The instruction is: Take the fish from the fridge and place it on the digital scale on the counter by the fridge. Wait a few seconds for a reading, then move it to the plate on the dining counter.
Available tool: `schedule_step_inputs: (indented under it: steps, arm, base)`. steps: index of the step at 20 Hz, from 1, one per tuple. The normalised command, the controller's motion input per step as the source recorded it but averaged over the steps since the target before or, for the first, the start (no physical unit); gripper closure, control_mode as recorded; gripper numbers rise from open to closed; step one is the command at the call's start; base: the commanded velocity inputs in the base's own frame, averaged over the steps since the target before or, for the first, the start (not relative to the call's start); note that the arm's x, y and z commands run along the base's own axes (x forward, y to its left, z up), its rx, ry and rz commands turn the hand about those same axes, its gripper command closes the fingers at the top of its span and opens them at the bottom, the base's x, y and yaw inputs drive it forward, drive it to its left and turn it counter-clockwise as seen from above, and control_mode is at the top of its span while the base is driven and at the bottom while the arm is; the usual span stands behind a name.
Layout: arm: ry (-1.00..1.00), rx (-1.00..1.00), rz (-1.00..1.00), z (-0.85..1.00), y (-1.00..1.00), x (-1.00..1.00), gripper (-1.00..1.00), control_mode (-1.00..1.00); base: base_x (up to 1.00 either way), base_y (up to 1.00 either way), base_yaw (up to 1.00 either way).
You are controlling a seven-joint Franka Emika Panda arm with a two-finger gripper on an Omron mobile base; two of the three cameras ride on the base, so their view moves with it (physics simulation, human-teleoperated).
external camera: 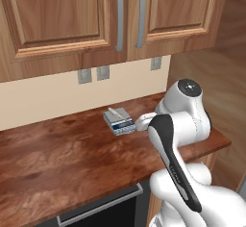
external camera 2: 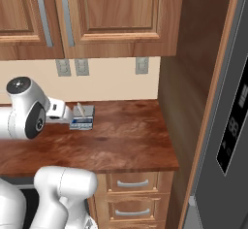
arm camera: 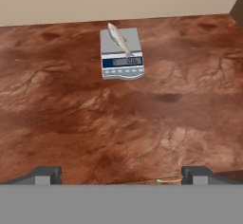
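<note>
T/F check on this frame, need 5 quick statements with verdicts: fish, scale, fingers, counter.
1. The fish lies on top of the digital scale. True.
2. The fingers are closed on the fish. False: they stand wide apart and empty, back from the scale, with bare counter between.
3. The scale sits on the counter near the back wall, below the upper cabinets. True.
4. The fish is already on a plate. False: it rests on the scale's pale top.
5. The fridge stands open in the right base view. False: its door face with the dark panel is shut.
</note>
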Motion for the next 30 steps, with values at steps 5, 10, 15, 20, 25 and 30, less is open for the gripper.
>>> schedule_step_inputs:
  steps: [5, 10, 15, 20, 25, 30]
  arm:
    - [0.00, 0.00, 0.00, -0.28, 0.00, 0.63, -1.00, -1.00]
    - [0.00, 0.00, 0.00, -0.38, 0.00, 0.59, -1.00, -1.00]
    - [0.00, 0.00, 0.00, -0.32, 0.00, 0.58, -1.00, -1.00]
    - [0.00, 0.00, 0.00, -0.27, 0.00, 0.61, -1.00, -1.00]
    - [0.08, 0.00, 0.00, -0.21, 0.03, 0.66, -1.00, -1.00]
    - [0.16, 0.00, 0.00, -0.13, 0.11, 0.72, -1.00, -1.00]
  base:
    - [0.00, 0.00, 0.00]
    - [0.00, 0.00, 0.00]
    - [0.00, 0.00, 0.00]
    - [0.00, 0.00, 0.00]
    - [0.00, 0.00, 0.00]
    - [0.00, 0.00, 0.00]
